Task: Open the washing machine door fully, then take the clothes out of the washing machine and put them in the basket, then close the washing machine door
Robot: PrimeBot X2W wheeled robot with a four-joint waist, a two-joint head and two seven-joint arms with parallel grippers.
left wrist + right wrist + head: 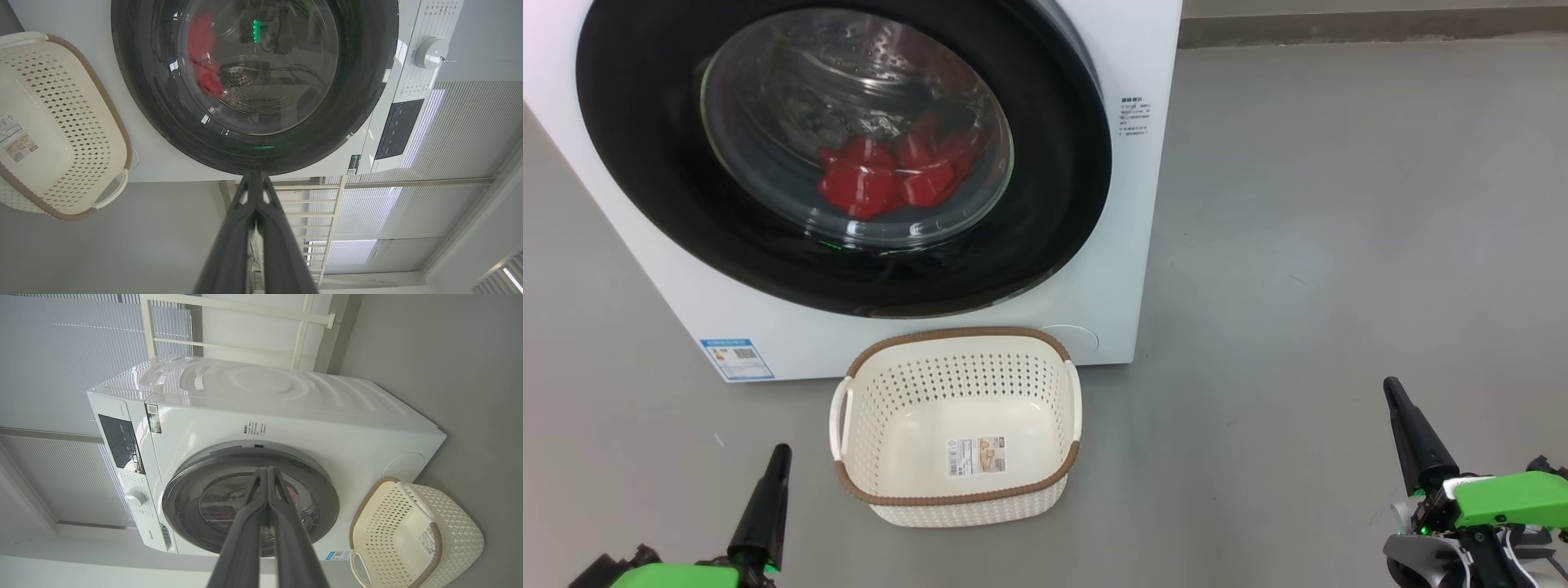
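Note:
The white washing machine (pixel 1111 269) stands ahead with its round black-rimmed door (pixel 645 171) lying flat against the front. Through the glass bowl the red clothes (pixel 890 175) lie in the steel drum. The cream basket (pixel 1045 482) with a brown rim sits on the floor just in front of the machine, holding nothing but its paper label. My left gripper (pixel 780 452) is low at the left, shut with nothing in it, well short of the door (pixel 359 106). My right gripper (pixel 1390 385) is low at the right, also shut on nothing, pointing toward the machine (pixel 327 428).
Grey floor (pixel 1339 204) spreads to the right of the machine. A blue label (pixel 737 359) sits on the machine's lower left front. The control panel and dial (pixel 431 53) are at the machine's top. White slatted blinds (pixel 49 367) and a white rail stand behind it.

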